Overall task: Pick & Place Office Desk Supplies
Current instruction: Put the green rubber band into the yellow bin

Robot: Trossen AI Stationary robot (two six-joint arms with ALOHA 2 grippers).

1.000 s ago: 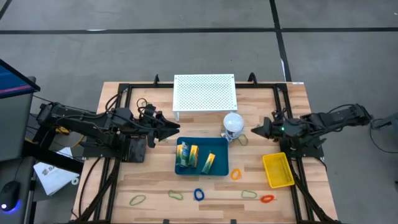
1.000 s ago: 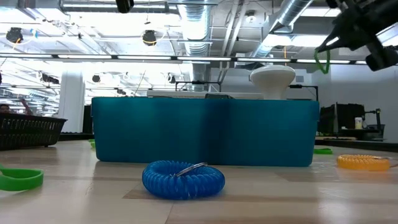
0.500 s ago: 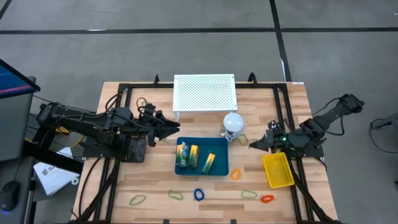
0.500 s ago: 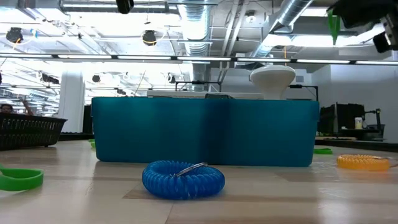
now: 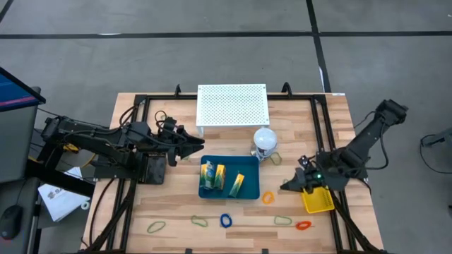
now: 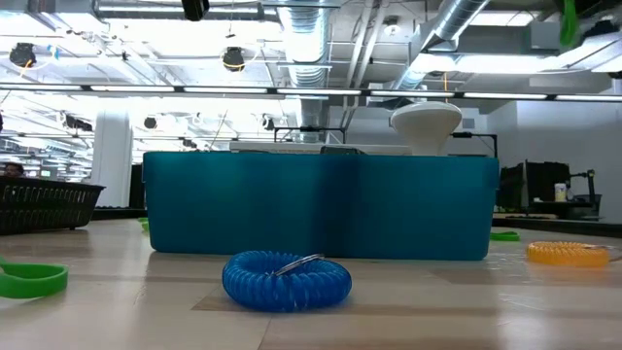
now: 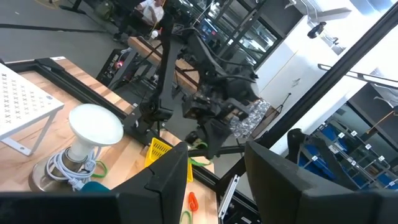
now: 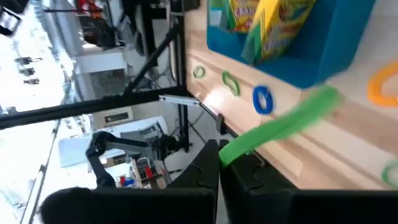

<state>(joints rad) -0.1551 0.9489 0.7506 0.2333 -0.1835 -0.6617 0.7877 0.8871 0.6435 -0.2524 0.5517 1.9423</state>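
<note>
Green loop [image 8: 280, 127] sat pinched in your closed right gripper [image 5: 286, 187] above the table; your left gripper [image 5: 200, 146] waited, jaws apart.

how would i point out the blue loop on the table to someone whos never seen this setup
Start at the blue bin mid-table, then drop to the row of small loops along the near edge. The blue loop lies below the bin's middle, the only blue one, between two green loops.

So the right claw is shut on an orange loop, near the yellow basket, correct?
Not quite: the loop in the right claw is green, not orange, as the right wrist view shows. The green loop is pinched in that shut claw, beside the yellow basket.
</note>
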